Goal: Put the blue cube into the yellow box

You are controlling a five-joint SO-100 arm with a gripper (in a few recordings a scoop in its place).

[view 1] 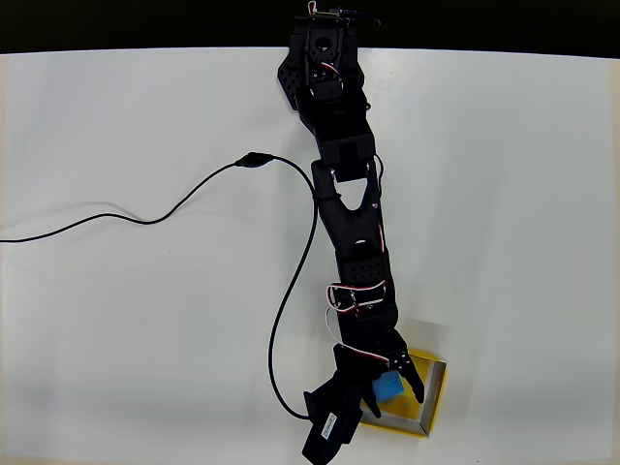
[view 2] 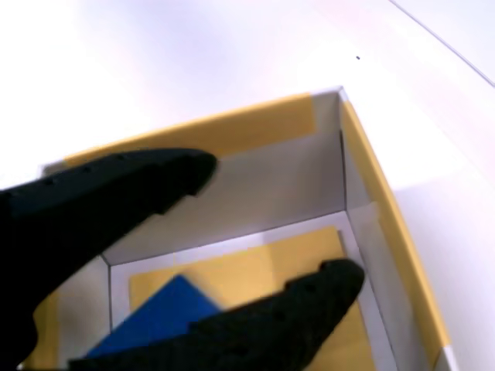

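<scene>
Wrist view shows my hand (view 2: pixel 278 224) hanging over the yellow box (view 2: pixel 387 201), fingers spread apart and clasping nothing; the blue cube (view 2: pixel 158 317) lies on the box floor between and below them; overhead, the cube (view 1: pixel 387 388) sits inside the box (view 1: pixel 436 397) on the white surface (view 1: pixel 126 329); placing looks done, I judge; next comes lifting straight up, clear of the rim.

- we see a plain matte white tabletop (view 1: pixel 116 339), evenly and brightly lit.
- beyond its far edge we find a black strip of background (view 1: pixel 116 21).
- a thin black cable (view 1: pixel 145 220) snakes across it.
</scene>
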